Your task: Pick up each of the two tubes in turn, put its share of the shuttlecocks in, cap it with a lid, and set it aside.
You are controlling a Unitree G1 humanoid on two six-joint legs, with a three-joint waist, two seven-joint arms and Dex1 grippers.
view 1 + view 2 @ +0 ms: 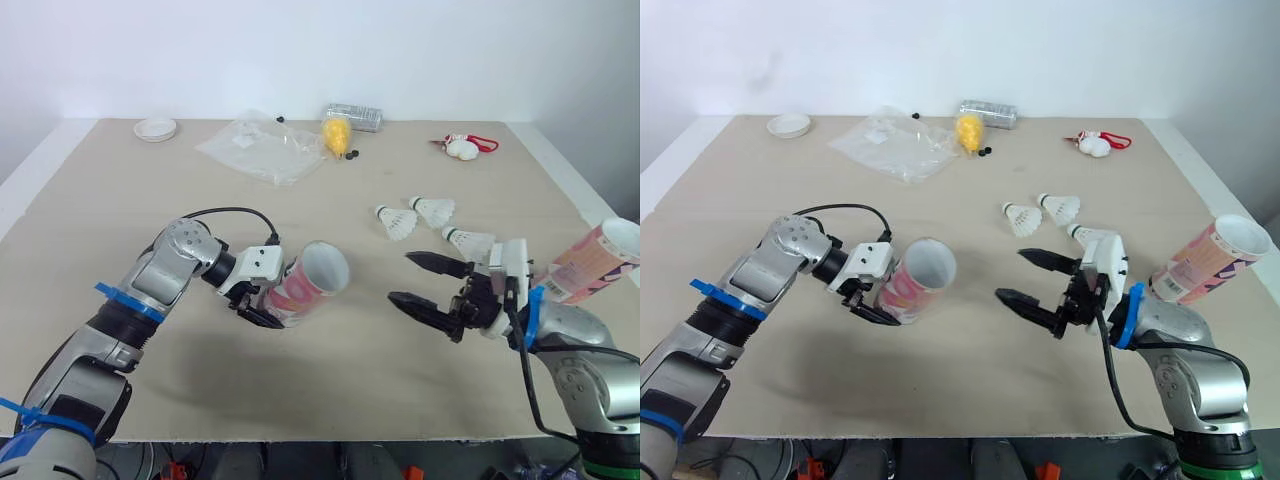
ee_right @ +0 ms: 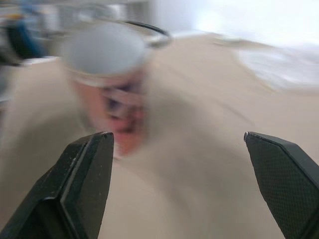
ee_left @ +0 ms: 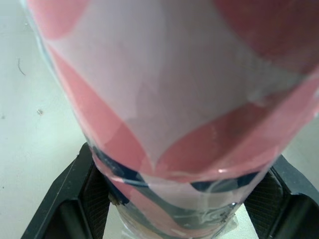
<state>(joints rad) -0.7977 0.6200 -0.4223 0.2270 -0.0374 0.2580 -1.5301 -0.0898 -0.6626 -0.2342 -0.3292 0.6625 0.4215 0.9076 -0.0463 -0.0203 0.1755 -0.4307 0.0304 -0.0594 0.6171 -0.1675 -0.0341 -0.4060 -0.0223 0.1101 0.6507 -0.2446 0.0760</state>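
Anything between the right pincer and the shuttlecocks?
Nothing visible. The open right pincer hangs beside the three shuttlecocks, bare table between; it points toward the tube in the left pincer.

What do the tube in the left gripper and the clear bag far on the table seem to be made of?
The tube in the left gripper: probably cardboard under a glossy film; printed pink and white, with shiny wrinkled highlights. The bag: thin clear plastic; crumpled, the table shows through.

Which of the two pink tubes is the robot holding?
The tube clamped in the left gripper; the other tube stands free on the far right.
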